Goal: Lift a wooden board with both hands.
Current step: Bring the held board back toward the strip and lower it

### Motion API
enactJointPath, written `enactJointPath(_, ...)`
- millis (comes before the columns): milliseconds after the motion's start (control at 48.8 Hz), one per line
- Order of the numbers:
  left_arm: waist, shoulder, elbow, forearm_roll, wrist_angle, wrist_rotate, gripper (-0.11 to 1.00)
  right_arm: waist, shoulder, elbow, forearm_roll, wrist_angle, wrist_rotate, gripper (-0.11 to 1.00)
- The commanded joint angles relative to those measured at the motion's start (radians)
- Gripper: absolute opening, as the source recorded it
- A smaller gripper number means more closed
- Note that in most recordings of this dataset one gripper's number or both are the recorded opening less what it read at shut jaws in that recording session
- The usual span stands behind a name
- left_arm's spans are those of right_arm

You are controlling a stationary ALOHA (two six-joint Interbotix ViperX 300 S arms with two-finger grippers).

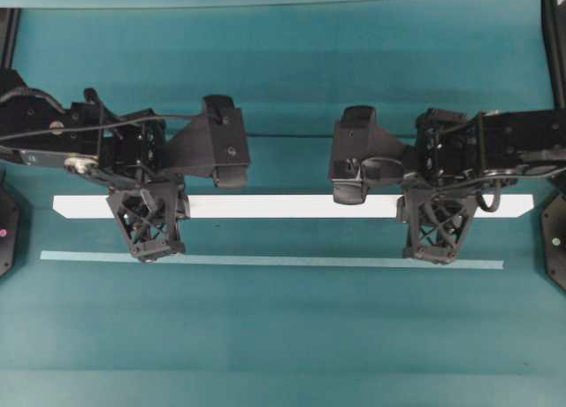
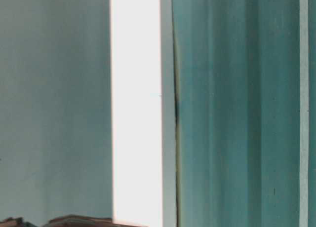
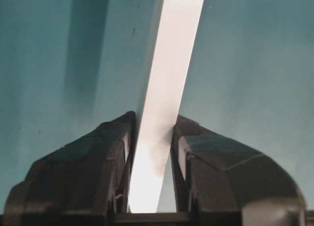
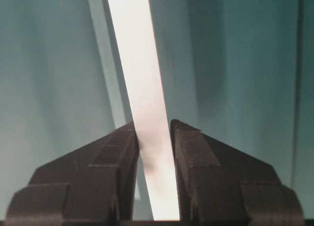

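While the wooden board (image 1: 292,206) lies level across the middle of the overhead view, running nearly from one side to the other, both arms reach in from the edges and meet it near its ends. On the left, the left pincer (image 1: 149,221) points down over the board's left part, its lattice fingers (image 1: 141,226) straddling the white plank. The left wrist view shows this grip closely: the board (image 3: 169,88) passes between the two black fingers (image 3: 83,177), which press against its two long edges, so this pincer is clenched on the board.

Below the board in the overhead view, apart from it and parallel to it, a thinner pale teal strip (image 1: 274,260) lies flat on the teal desk (image 1: 283,336). The tips of both pincers overlap this strip in that view; whether they touch it I cannot tell.

Further right, the right pincer (image 1: 438,226) comes down over the board's right part in the same way. From the right wrist camera the board (image 4: 140,88) runs up between the fingers (image 4: 211,177), which close on its edges, so this pincer too is grasping the board. The pale strip (image 4: 105,64) shows just left of the board there.

From the table-level view the board (image 2: 136,108) appears as a bright white band, with the strip (image 2: 303,108) well to its right.
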Motion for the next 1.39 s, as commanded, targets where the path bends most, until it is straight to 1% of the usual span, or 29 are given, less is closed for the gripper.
enactJointPath(0, 0.012, -0.009, 0.018, 0.003, -0.031, -0.025, 0.18, 0.009, 0.015, 0.015, 0.003, -0.023, -0.002, 0.22)
enactJointPath(102, 0.014, -0.005, 0.057, 0.003, -0.061, -0.025, 0.18, 0.009, 0.028, 0.038, 0.003, -0.069, -0.005, 0.22)
enactJointPath(328, 0.018, -0.002, 0.137, 0.003, -0.175, -0.025, 0.18, 0.011, 0.055, 0.084, 0.008, -0.152, -0.017, 0.22)
enactJointPath(492, 0.018, 0.014, 0.181, 0.003, -0.229, -0.025, 0.18, 0.014, 0.084, 0.091, 0.021, -0.189, -0.026, 0.22)
enactJointPath(574, 0.020, 0.015, 0.206, 0.003, -0.255, -0.012, 0.18, 0.020, 0.101, 0.095, 0.029, -0.207, -0.034, 0.22)
enactJointPath(696, 0.026, 0.021, 0.247, 0.003, -0.305, -0.018, 0.19, 0.031, 0.127, 0.103, 0.032, -0.236, -0.037, 0.22)
enactJointPath(983, 0.026, 0.057, 0.288, 0.003, -0.400, -0.026, 0.18, 0.038, 0.179, 0.123, 0.038, -0.305, -0.038, 0.22)
enactJointPath(1168, 0.026, 0.089, 0.322, 0.003, -0.453, -0.034, 0.18, 0.046, 0.186, 0.161, 0.041, -0.357, -0.037, 0.22)
enactJointPath(1372, 0.026, 0.094, 0.341, 0.003, -0.503, -0.054, 0.18, 0.058, 0.190, 0.206, 0.060, -0.411, -0.037, 0.22)
